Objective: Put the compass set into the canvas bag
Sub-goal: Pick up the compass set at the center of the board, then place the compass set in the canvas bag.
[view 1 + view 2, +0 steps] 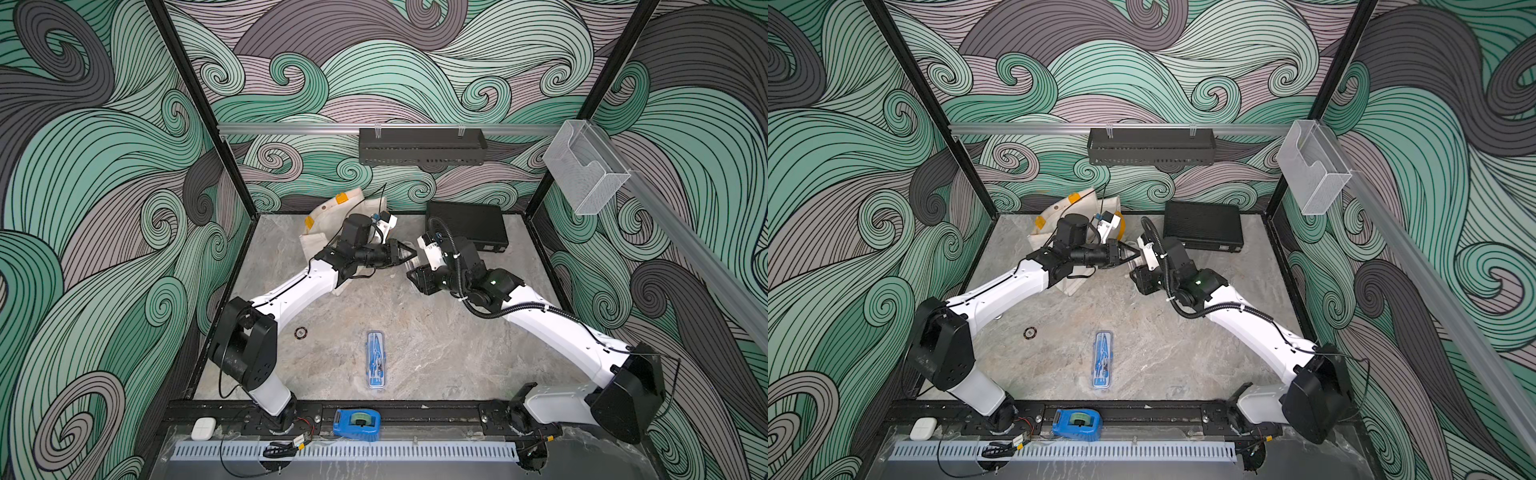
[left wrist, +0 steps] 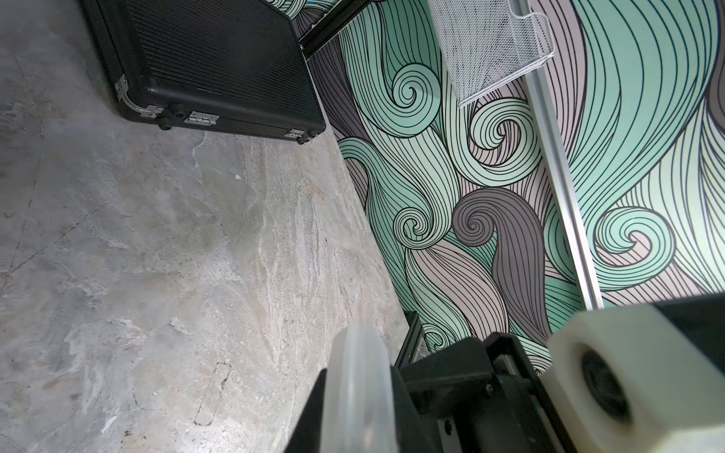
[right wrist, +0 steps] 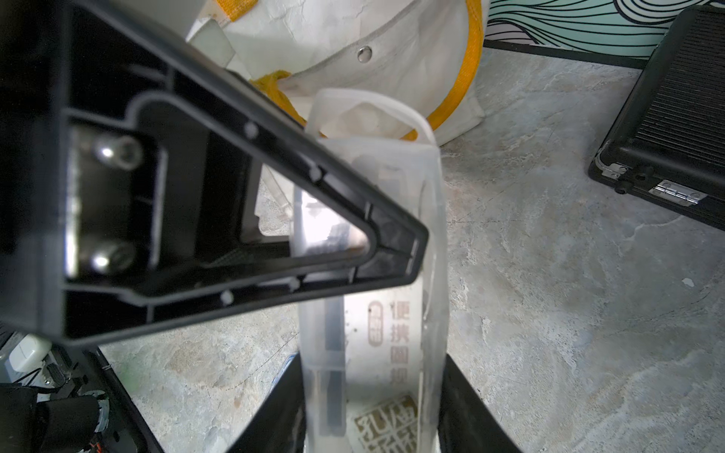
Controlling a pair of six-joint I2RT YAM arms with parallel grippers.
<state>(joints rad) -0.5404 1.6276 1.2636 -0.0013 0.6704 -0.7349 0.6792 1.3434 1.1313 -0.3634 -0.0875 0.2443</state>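
Right jaws clamp the translucent compass set (image 3: 392,333); left jaws, closed narrow, seemingly pinch its far end; likely a handover toward the canvas bag (image 3: 333,39).

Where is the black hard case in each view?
Both top views: black hard case lies at the tabletop's far edge, right of the canvas bag.
Left wrist: flat on the tabletop, near the patterned wall, hinges visible.
Right wrist: cut off at the frame edge, across bare tabletop from the canvas bag.
Shared landmark: the marbled tabletop.
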